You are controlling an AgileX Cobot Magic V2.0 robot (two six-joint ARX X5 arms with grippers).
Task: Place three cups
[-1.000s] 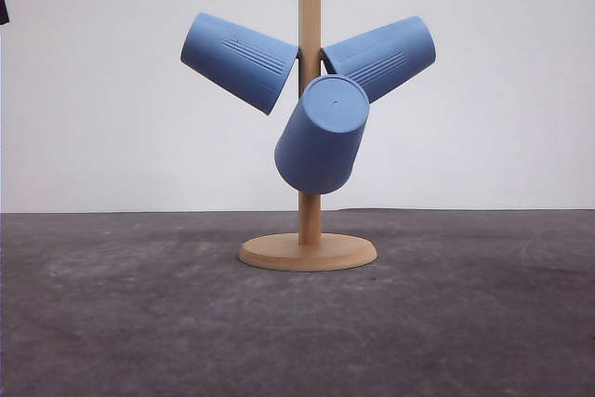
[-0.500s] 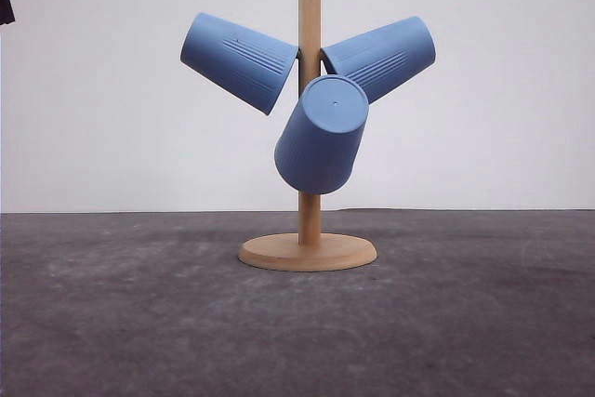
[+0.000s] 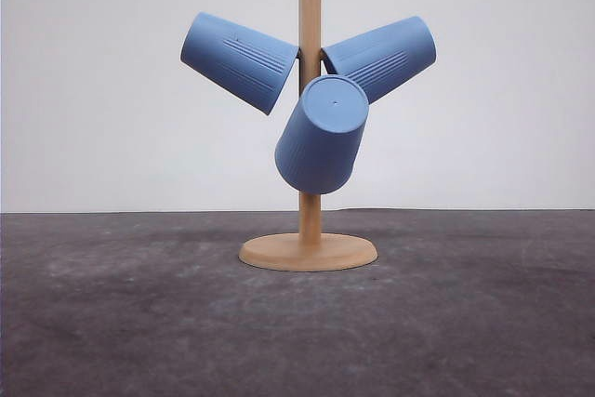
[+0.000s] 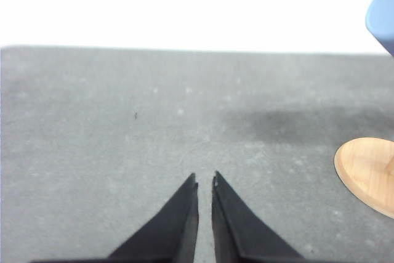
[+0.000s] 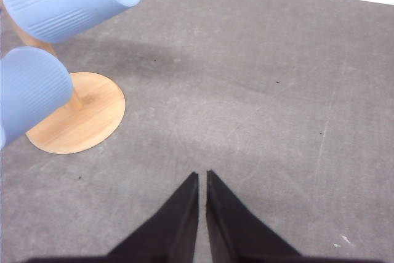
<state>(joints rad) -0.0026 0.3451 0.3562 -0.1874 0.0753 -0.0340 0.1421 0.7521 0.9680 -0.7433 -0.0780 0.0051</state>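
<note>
a: where are the three cups?

b: all on the wooden stand (image 3: 310, 250), hung on its pegs around the post. the left cup (image 3: 239, 61) tilts up to the left, the right cup (image 3: 381, 58) tilts up to the right, and the front cup (image 3: 322, 135) hangs lower in front of the post with its flat bottom turned toward the camera. none touches the grey table (image 3: 112, 323).

a: and the left gripper (image 4: 205, 182)?

b: closed, tips nearly together, nothing between them. it hovers over bare table, with the stand's round base off to one side and a bit of blue cup at the picture's edge, well apart from the tips.

a: the right gripper (image 5: 202, 175)?

b: also closed on nothing, only a thin slit between the fingers. the base and two cups sit off to its side, not touching it.
</note>
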